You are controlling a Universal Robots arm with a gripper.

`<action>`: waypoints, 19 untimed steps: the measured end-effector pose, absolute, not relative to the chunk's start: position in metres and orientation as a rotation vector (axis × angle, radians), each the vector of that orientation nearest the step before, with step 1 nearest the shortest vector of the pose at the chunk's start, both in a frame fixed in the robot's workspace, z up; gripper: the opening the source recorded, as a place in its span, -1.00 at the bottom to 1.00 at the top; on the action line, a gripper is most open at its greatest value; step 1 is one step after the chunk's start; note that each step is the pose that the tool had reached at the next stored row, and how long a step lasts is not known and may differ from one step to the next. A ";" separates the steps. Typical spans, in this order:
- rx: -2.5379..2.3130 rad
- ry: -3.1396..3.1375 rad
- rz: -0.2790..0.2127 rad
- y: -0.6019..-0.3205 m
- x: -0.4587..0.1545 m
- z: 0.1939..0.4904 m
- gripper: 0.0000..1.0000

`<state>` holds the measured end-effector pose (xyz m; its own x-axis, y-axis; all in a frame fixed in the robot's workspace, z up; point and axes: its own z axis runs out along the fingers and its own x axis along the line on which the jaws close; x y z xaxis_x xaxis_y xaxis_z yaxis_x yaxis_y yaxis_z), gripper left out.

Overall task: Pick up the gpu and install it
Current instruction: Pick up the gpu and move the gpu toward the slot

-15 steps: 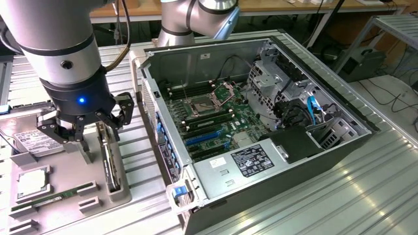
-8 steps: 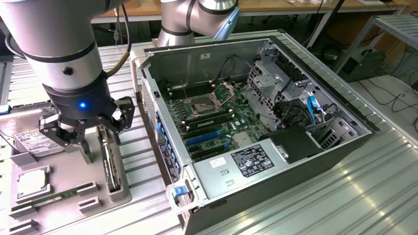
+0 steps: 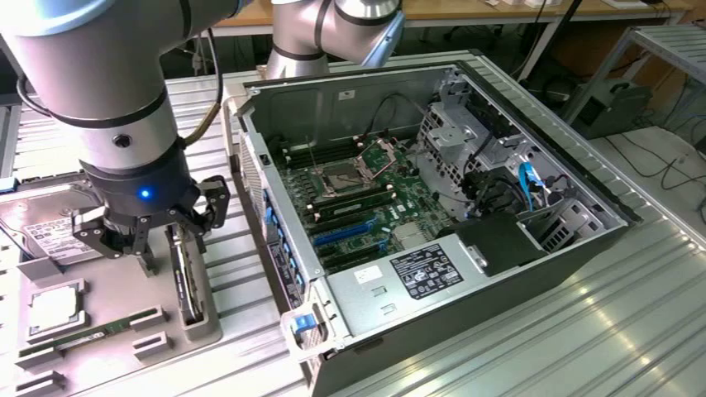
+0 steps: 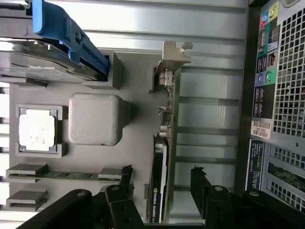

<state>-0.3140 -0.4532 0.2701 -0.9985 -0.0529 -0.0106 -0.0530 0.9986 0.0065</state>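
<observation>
Black pincer [image 4: 161, 169] stands wide open astride the upright gpu [image 4: 169, 125], touching neither face, gripping nothing.

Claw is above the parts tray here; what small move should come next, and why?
Probably lower the claw further over the gpu: its open fingers sit either side of the card, which stands on edge in the grey holder, not yet gripped.

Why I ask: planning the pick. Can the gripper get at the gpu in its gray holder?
Probably yes: the open gripper hangs astride the gpu, standing on edge in the gray holder, with nothing visible between them.
</observation>
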 end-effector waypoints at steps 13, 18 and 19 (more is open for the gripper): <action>-0.069 3.130 0.011 -0.453 -0.314 0.244 0.21; -0.066 3.131 0.011 -0.448 -0.314 0.235 0.21; -0.065 3.131 0.011 -0.448 -0.314 0.234 0.21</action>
